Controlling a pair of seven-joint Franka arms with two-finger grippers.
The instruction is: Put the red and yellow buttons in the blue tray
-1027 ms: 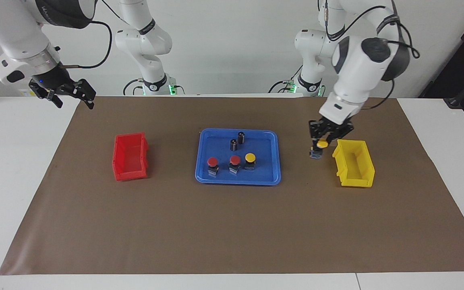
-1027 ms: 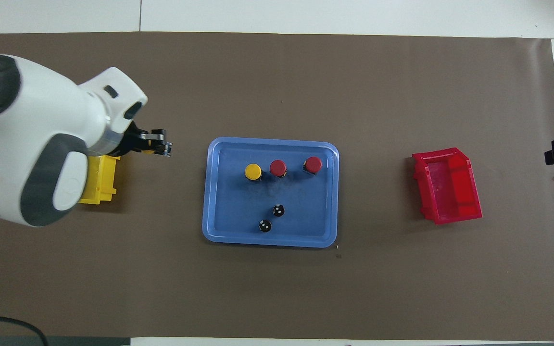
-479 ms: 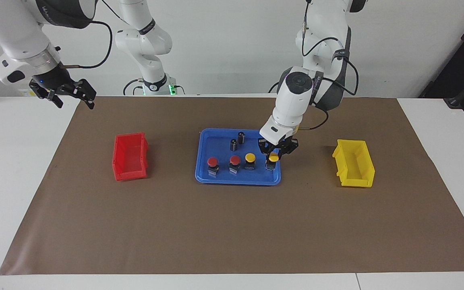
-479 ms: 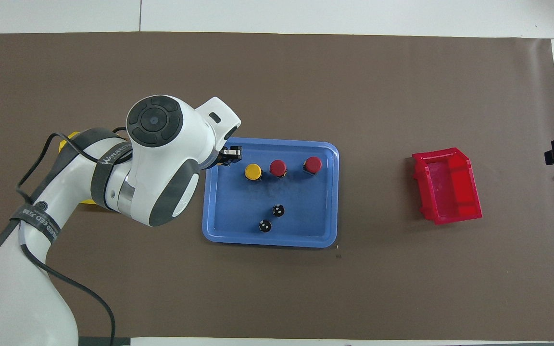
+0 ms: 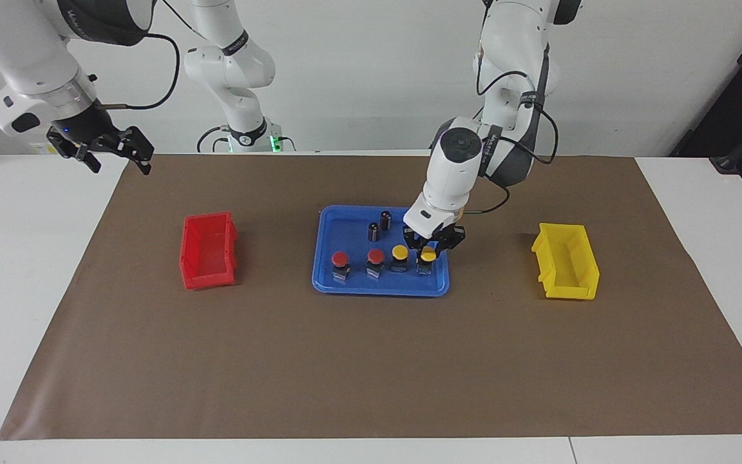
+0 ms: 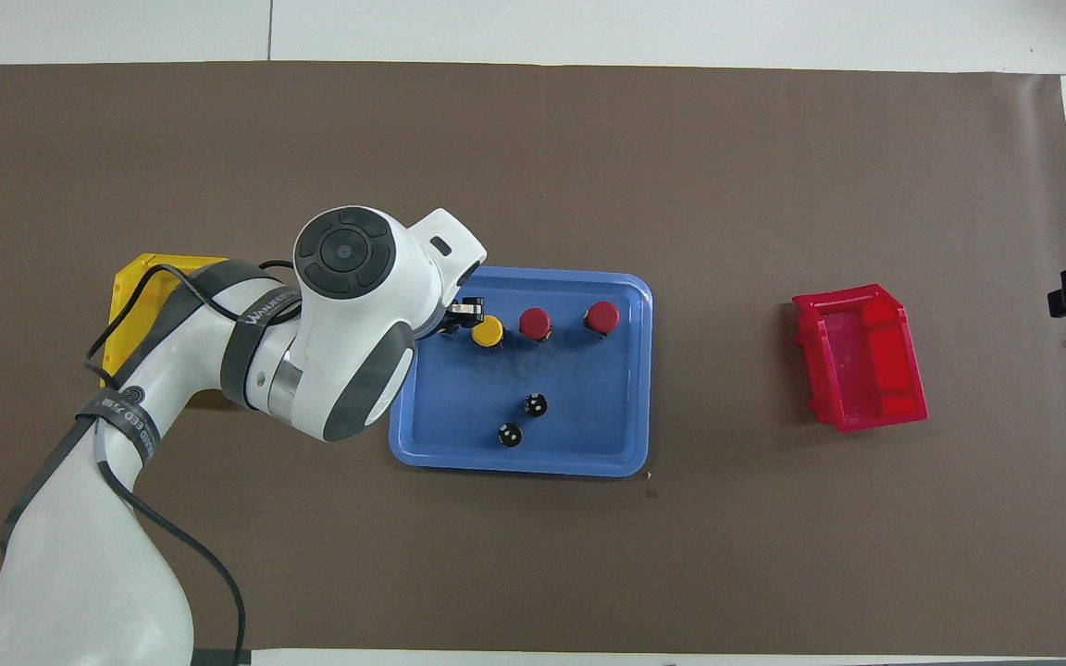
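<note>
Brown mat over the white tabletop [image 5: 36, 270], two arms, and honestly this job looks nearly wrapped up. The wide shallow blue plastic tray [image 5: 329, 283] sits mid-mat with two red mushroom-cap buttons [image 5: 340, 260] and one yellow mushroom-cap button [image 5: 400, 252] already standing in a row inside it, plus two little dark capless cylinders [image 5: 385, 219] at the end of the tray nearer the robots.

My left claw [image 5: 429, 252] is clamped shut on the fourth button, a second yellow-capped one [image 5: 428, 254], right down in the tray just beside the other yellow one. I can't tell whether its base is touching the tray floor yet. So what's left, I reckon: let go and pull clear.

My right claw [image 5: 105, 149] waits wide open with nothing in it, over the tabletop's edge beyond the small deep red bin [image 5: 209, 251]. The small deep yellow bin [image 5: 567, 261] looks empty.
</note>
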